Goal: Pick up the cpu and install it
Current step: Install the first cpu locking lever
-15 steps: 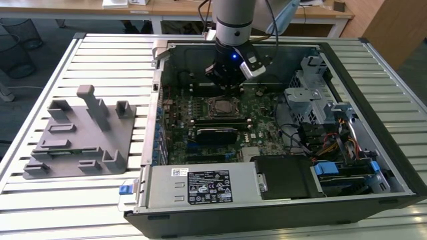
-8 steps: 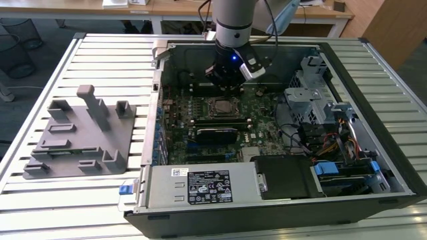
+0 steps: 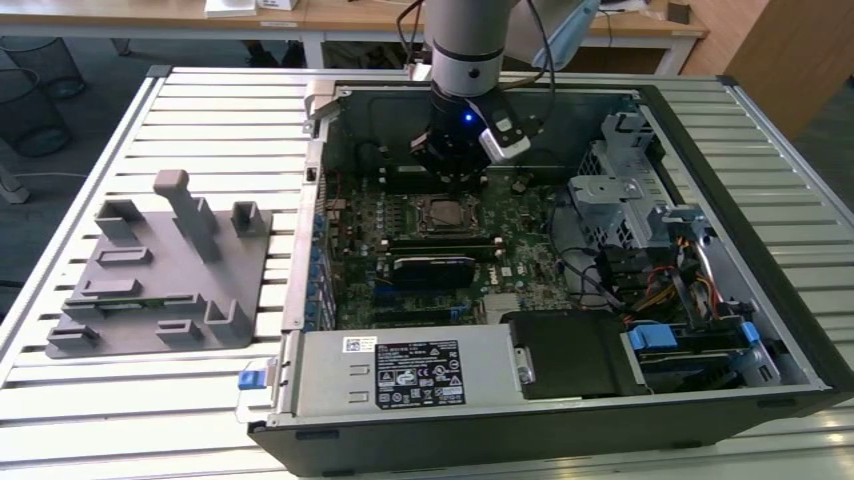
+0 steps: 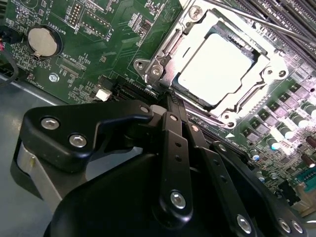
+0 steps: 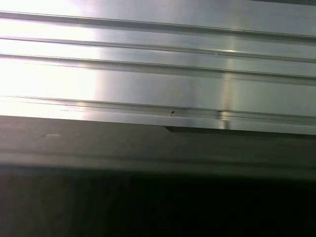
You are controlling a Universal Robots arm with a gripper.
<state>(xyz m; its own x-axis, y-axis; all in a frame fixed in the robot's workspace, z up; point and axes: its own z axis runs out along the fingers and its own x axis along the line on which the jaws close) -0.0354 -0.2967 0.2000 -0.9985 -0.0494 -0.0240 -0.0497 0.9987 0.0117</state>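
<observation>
The cpu (image 4: 213, 69), silvery-grey top glaring pale in the second wrist view, lies flat inside the socket frame (image 4: 263, 58) on the motherboard (image 4: 106, 29), metal bracket edges around all four sides; in the exterior view it shows as a small grey square (image 3: 442, 212) at the middle of the green board. The gripper (image 4: 169, 98) hangs just off one edge of the socket, its black fingers (image 4: 174, 123) drawn together to a narrow tip with nothing between them, the tip close to the frame's edge (contact with the frame cannot be told). In the exterior view the gripper (image 3: 454, 172) sits just above the socket on the far side, the arm (image 3: 467, 40) rising straight up out of the open computer case (image 3: 747, 250). A round coin battery (image 4: 44, 41) sits on the board, well apart from the socket. On the exterior view's left, outside the case, the grey holder tray (image 3: 154, 275) rests on the slatted metal table (image 3: 80, 390), its slots and posts upright. Inside the case, toward the exterior view's right, a drive cage (image 3: 614, 195) and bundled cables (image 3: 654, 290); nearest the camera, a labelled power supply box (image 3: 400, 375). The first wrist view looks onto bright ribbed metal slats (image 5: 158, 69) above a dark band.
</observation>
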